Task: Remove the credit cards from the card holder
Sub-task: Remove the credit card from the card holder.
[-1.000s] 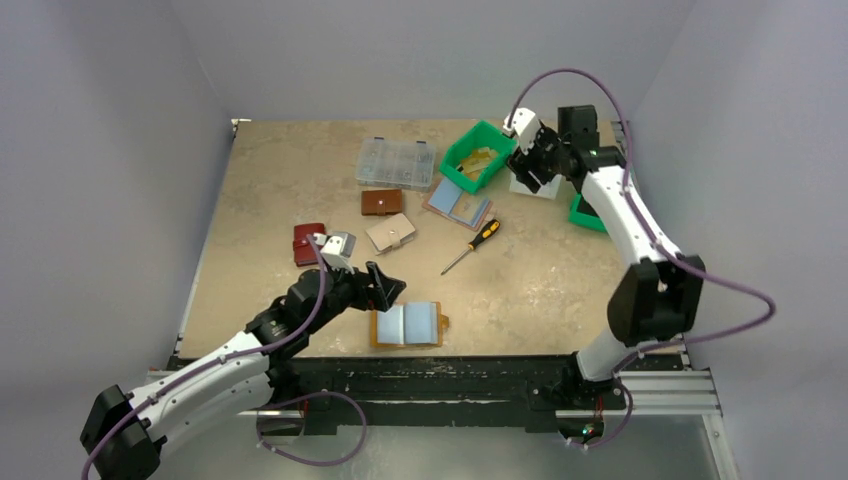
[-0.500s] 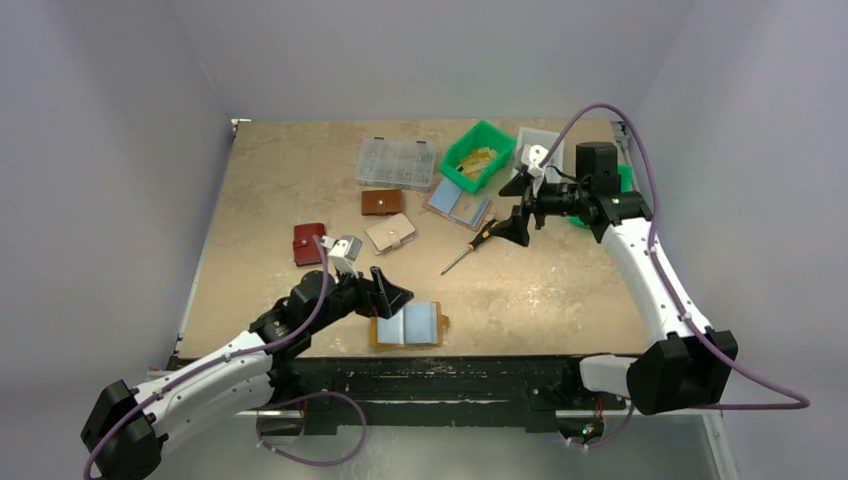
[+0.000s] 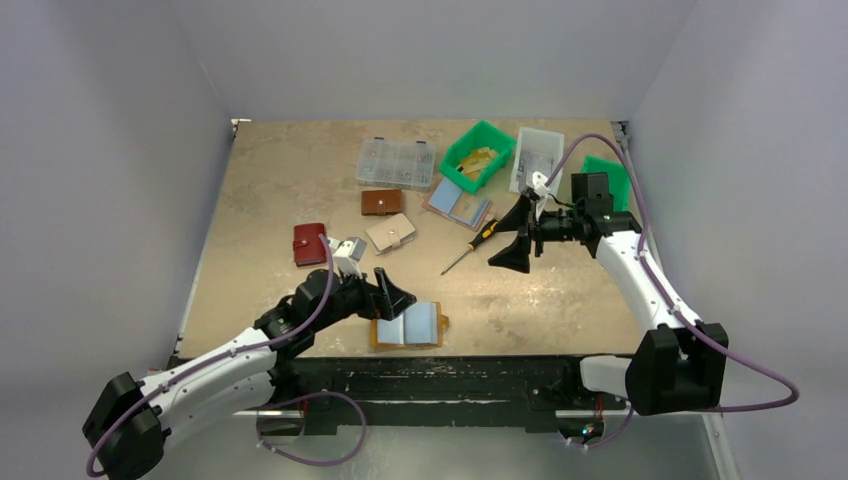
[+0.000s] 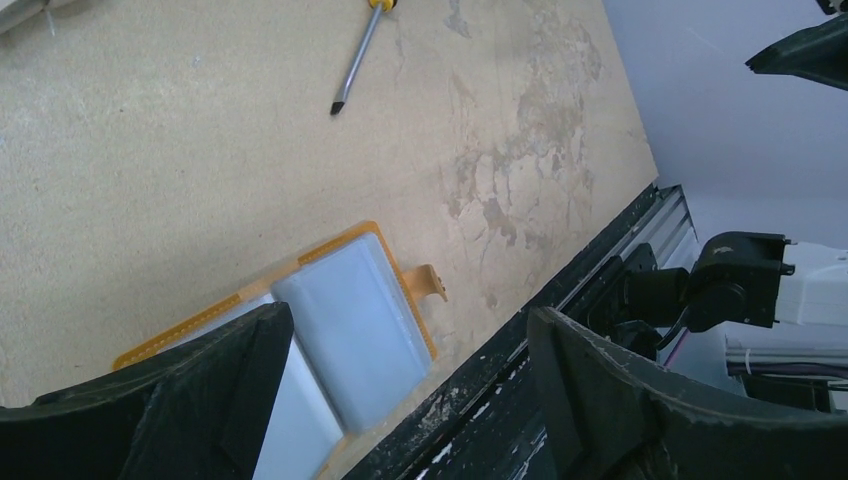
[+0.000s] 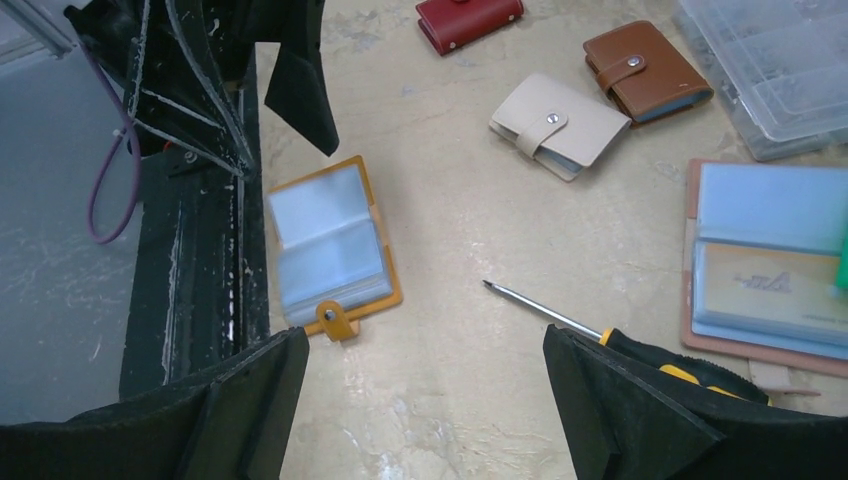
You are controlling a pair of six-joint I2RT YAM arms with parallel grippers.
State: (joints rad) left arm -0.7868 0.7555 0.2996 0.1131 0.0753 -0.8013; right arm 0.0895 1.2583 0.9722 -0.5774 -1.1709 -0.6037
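- Card holder (image 3: 407, 325): mustard, lying open and flat at the near edge of the bench (image 3: 280, 180), about midway between the two arm bases. Snap tab points right in the top view. Same spot and same pose as a second ago.
- Pale blue sleeves fill both halves. The credit cards cannot be told apart from the sleeves.
- Left pincer (image 3: 392, 292): jaws spread wide, nothing between them. It hangs just off the holder's far-left corner. Since a second ago it has crept slightly toward the holder. In the wrist view one finger overlaps the holder's left half; contact cannot be judged.
- Right pincer (image 3: 515, 235): the big change. A second ago it was up at the far right by the green bin (image 3: 478, 153) and the white bin (image 3: 536, 158). It has since swung in over the bench middle, just right of the screwdriver (image 3: 472, 245), well apart from the holder. Jaws gape fully, holding nothing.
- The white bin, earlier partly hidden by that arm, now shows more fully, though the arm still covers a little of it.
- Unmoved: red wallet (image 3: 309, 243), brown wallet (image 3: 381, 202), beige wallet (image 3: 390, 232), clear organiser box (image 3: 396, 163), and the open pinkish holder (image 3: 458, 203) beside the green bin.
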